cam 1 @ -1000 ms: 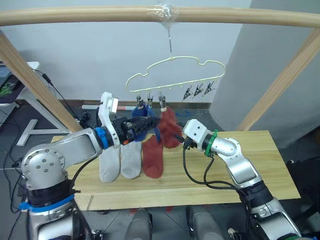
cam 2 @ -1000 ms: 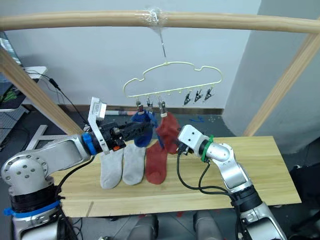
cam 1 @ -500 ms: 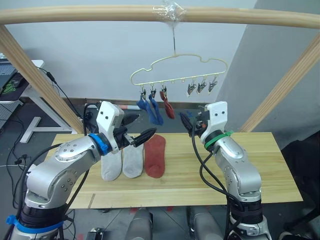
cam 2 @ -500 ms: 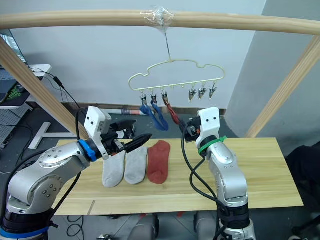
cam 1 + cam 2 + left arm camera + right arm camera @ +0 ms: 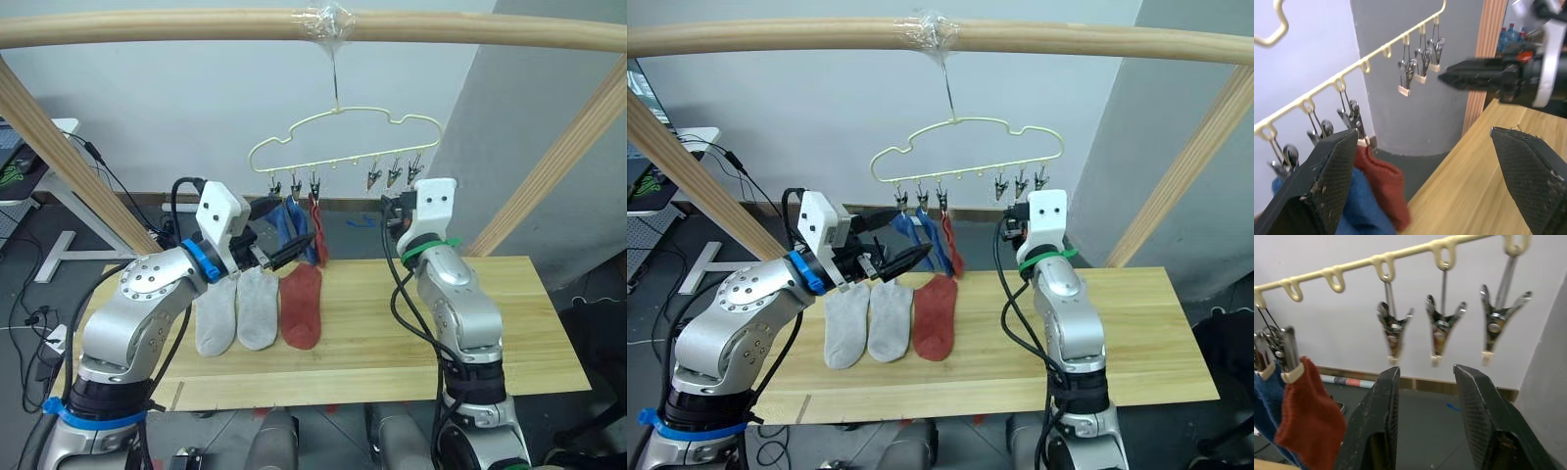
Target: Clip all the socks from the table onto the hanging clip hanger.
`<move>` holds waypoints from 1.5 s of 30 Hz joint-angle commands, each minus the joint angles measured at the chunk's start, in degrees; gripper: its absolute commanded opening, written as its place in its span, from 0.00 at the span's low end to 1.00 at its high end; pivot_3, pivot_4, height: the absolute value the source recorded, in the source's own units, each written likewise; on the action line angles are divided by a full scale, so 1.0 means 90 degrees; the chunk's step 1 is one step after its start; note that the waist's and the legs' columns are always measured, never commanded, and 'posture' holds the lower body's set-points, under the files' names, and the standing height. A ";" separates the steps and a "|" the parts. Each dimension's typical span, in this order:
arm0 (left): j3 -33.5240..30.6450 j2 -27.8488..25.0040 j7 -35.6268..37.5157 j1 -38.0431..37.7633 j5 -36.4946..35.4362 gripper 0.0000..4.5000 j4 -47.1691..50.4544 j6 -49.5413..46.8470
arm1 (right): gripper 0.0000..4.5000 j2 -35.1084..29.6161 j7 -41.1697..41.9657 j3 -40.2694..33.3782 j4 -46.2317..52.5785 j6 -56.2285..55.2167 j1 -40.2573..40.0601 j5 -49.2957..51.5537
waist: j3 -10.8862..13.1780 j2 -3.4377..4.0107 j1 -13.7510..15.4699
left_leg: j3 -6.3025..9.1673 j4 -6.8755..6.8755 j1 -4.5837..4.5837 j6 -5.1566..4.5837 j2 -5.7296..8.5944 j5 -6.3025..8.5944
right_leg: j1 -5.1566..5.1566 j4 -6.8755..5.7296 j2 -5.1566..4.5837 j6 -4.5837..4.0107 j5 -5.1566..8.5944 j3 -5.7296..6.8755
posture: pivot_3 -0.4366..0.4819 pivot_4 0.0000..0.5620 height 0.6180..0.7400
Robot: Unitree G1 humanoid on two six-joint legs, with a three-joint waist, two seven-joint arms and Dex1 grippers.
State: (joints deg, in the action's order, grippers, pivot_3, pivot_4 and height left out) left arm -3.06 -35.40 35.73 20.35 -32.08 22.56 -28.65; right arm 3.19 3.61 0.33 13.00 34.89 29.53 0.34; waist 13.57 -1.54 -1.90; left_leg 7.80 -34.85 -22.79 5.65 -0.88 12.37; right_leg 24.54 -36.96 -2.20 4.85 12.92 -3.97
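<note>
1. The left gripper (image 5: 284, 253) is reaching toward the clip hanger (image 5: 343, 147), fingers spread wide and holding nothing, beside two blue socks (image 5: 292, 227) and one red sock (image 5: 316, 225) hanging clipped.
2. The right gripper (image 5: 1425, 421) is pointing forward beneath three bare clips (image 5: 1442, 328), fingers parted and holding nothing.
3. Two grey socks (image 5: 238, 311) and one rust sock (image 5: 301, 305) are lying on the table (image 5: 509, 323).

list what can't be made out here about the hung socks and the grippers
- Hung blue socks: left eye view, left gripper overlaps them; their lower ends are hidden.
- Hung red sock: right wrist view, the picture's bottom edge cuts it off.
- Right gripper: right eye view, its wrist block hides the fingers.
</note>
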 commanded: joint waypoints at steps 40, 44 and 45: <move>-0.0274 0.0122 0.0043 0.0118 0.0013 1.00 0.0388 -0.0005 | 0.45 0.0164 -0.0129 -0.0172 -0.1930 -0.1199 0.1269 0.0342 | 0.0001 0.0001 0.0005 | 0.0002 -0.0002 0.0000 -0.0001 0.0000 -0.0001 | 0.0000 -0.0002 0.0002 -0.0007 -0.0007 0.0001 | 0.58 0.36 1.00; -0.0301 0.0120 0.0020 0.0119 -0.0012 1.00 0.0424 -0.0034 | 0.45 0.0152 -0.0159 -0.0186 -0.2191 -0.1377 0.1445 0.0377 | 0.0002 0.0002 0.0006 | 0.0002 0.0000 -0.0002 -0.0002 0.0000 0.0000 | 0.0000 -0.0001 0.0001 -0.0011 -0.0010 0.0001 | 0.58 0.37 1.00; -0.0310 0.0119 0.0021 0.0125 -0.0015 1.00 0.0422 -0.0041 | 0.45 0.0151 -0.0164 -0.0179 -0.2236 -0.1405 0.1470 0.0380 | 0.0002 0.0003 0.0006 | 0.0002 0.0000 -0.0002 -0.0002 0.0000 0.0000 | 0.0000 0.0000 0.0001 -0.0011 -0.0010 0.0001 | 0.58 0.37 1.00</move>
State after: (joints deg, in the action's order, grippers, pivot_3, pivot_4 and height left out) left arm -4.35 -34.14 35.73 20.98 -31.44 24.14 -29.52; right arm 4.55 2.37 -1.12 -8.15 24.11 41.55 3.42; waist 13.59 -1.52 -1.85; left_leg 7.81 -34.86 -22.81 5.64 -0.88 12.37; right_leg 24.54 -36.96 -2.19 4.76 12.84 -3.96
